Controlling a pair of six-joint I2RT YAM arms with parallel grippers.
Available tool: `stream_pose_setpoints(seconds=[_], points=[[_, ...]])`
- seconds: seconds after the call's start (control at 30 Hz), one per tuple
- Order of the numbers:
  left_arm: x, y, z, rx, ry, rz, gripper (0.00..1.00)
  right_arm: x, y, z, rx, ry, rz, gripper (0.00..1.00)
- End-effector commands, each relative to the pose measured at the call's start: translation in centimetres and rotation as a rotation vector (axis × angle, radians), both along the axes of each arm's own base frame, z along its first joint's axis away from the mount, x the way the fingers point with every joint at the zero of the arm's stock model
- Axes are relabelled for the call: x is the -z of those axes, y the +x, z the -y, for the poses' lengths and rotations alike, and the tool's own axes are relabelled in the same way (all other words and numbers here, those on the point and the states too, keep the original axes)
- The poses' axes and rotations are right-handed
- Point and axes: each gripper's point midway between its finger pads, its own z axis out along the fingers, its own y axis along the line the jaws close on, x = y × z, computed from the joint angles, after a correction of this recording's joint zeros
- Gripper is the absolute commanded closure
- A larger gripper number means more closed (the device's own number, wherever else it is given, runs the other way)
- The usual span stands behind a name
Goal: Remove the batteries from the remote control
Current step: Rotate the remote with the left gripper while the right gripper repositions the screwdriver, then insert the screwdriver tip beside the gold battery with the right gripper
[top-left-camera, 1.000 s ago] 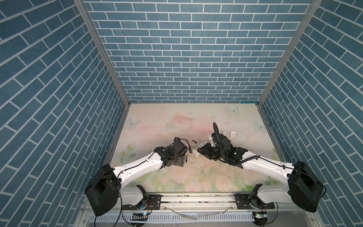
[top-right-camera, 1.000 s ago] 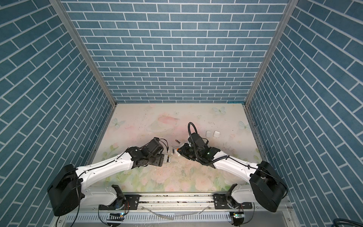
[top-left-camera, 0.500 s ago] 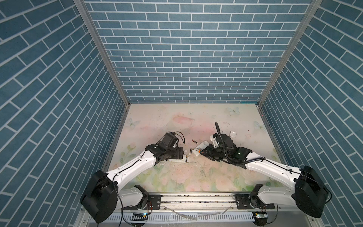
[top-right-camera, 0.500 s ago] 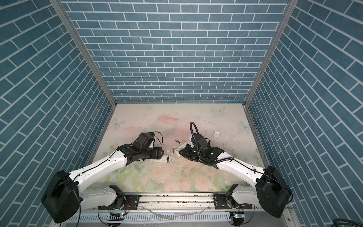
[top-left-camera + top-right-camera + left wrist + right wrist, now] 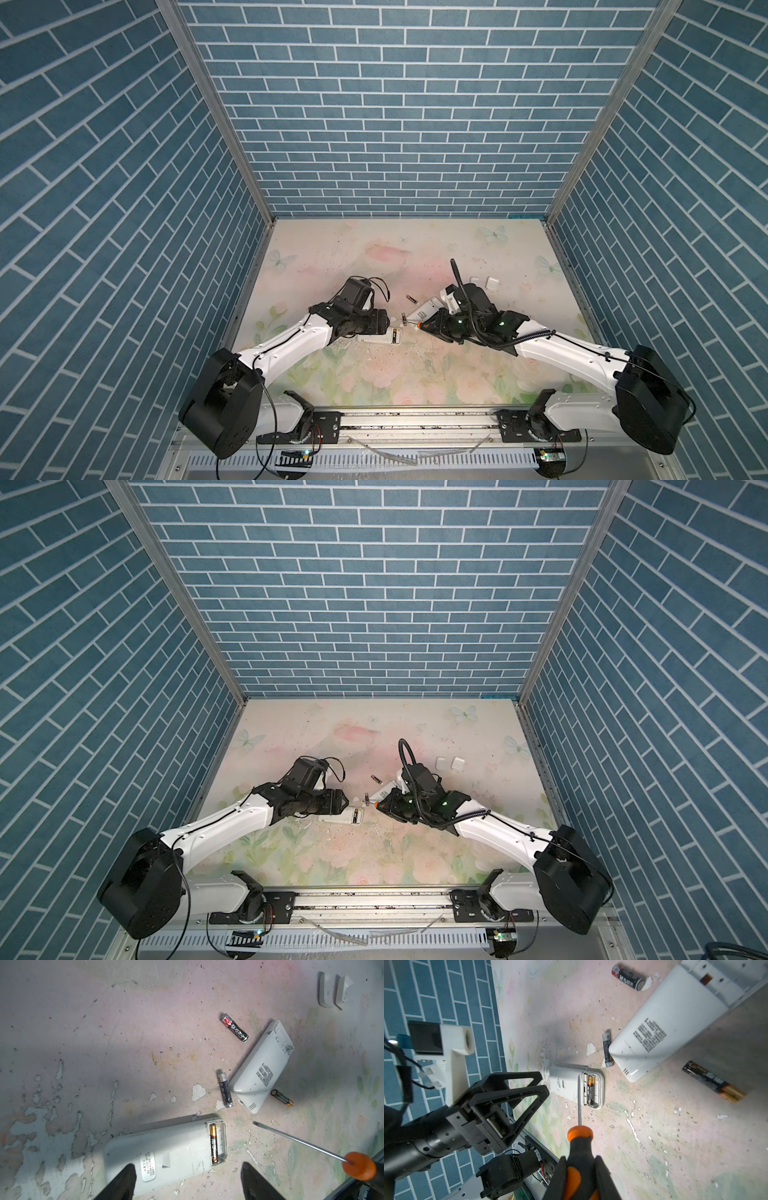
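As the right gripper (image 5: 579,1158) clamps the screwdriver (image 5: 578,1136), one battery (image 5: 214,1142) sits loaded.

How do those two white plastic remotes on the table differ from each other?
The white remote under the open left gripper holds one gold-banded battery; the other white remote looks empty, with a loose grey-black battery alongside. The first lies crosswise in both top views; the second lies slanted, near the right gripper clamping an orange-and-black screwdriver. Both lie face down, labels showing, compartments uncovered.
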Motion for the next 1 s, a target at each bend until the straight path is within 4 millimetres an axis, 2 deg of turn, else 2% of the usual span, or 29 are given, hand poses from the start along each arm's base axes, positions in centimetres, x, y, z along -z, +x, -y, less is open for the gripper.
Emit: stream_pose_setpoints(seconds=[0.0,0.3,0.97], points=[[1.1,-1.2,-1.5,-0.014,0.046,-0.026,0.19,0.6,-0.5,-0.3,-0.057,0.004,0.003,1.00],[2.5,-2.2,-2.6,-0.059,0.042,-0.052,0.19,1.8,-1.0,-0.5,-0.096,-0.019,-0.015,1.00],[3.8,-2.0,-3.6,-0.082,0.043,-0.047,0.19,3.5,-1.7,-1.4,-0.099,-0.018,-0.052,1.00]])
